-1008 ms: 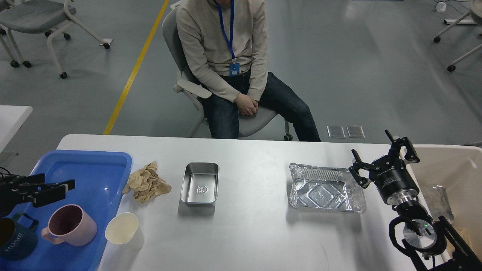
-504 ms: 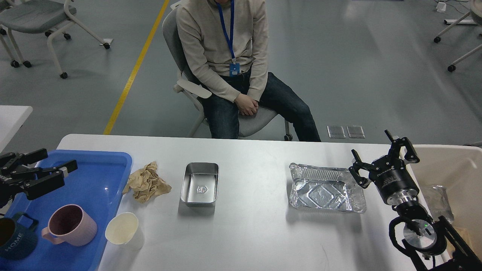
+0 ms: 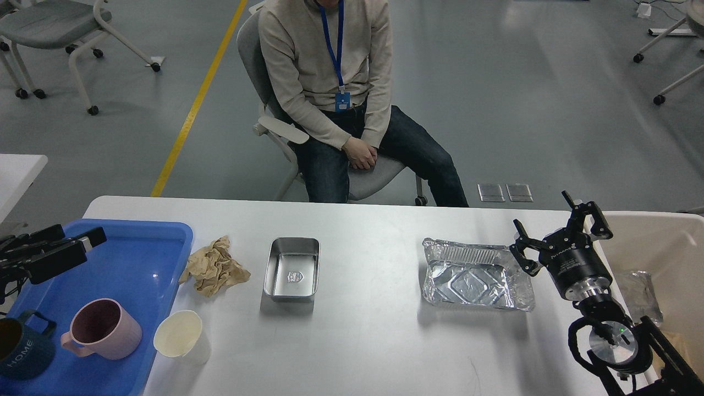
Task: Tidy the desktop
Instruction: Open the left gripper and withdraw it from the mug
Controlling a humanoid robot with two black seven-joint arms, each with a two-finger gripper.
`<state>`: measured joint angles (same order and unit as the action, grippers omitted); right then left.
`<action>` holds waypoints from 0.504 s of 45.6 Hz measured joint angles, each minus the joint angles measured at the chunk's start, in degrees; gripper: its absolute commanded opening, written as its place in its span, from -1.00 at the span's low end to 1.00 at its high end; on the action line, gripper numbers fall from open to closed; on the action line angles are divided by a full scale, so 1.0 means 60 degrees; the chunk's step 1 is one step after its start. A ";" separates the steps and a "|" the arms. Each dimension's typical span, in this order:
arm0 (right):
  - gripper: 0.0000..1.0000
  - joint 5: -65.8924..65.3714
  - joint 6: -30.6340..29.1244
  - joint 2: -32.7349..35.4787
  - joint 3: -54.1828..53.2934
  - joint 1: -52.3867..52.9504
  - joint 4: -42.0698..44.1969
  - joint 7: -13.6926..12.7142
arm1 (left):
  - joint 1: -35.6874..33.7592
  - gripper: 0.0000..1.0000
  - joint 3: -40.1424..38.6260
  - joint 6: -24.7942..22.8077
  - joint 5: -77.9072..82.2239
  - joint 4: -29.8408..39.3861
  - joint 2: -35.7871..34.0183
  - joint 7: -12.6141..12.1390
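Desktop [image 3: 374, 341], white and smooth with rounded corners, fills the lower view, its long axis running left to right. Over its right end the right gripper [image 3: 555, 228] points away from the robot, fingers spread wide, empty. The left gripper [image 3: 82, 242] hovers above the blue tray [image 3: 137, 264], fingers close together, holding nothing.

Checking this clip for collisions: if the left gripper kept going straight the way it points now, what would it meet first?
The left gripper points rightward over the blue tray's far end. Ahead lies the crumpled brown paper, though the gripper may pass above or behind it; height is unclear from this one view.
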<state>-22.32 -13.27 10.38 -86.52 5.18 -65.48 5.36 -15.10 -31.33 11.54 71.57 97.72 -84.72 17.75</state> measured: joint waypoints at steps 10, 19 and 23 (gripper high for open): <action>1.00 0.0000 0.0000 -0.0006 0.0006 -0.0003 0.0004 0.0000 | -0.0146 0.92 -0.0103 -0.0942 -0.0756 -0.0038 0.0035 -0.0016; 1.00 0.0000 0.0000 -0.0002 0.0006 -0.0014 0.0004 0.0000 | -0.0527 0.92 -0.0137 -0.1919 -0.1963 -0.0093 0.0157 -0.0112; 1.00 0.0000 0.0000 -0.0001 0.0006 -0.0014 0.0004 0.0000 | -0.0638 0.92 -0.0140 -0.2052 -0.2167 -0.0119 0.0247 -0.0140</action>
<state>-22.33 -13.27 10.37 -86.48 5.10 -65.46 5.36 -18.92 -32.17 -0.77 58.57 97.01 -83.23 16.91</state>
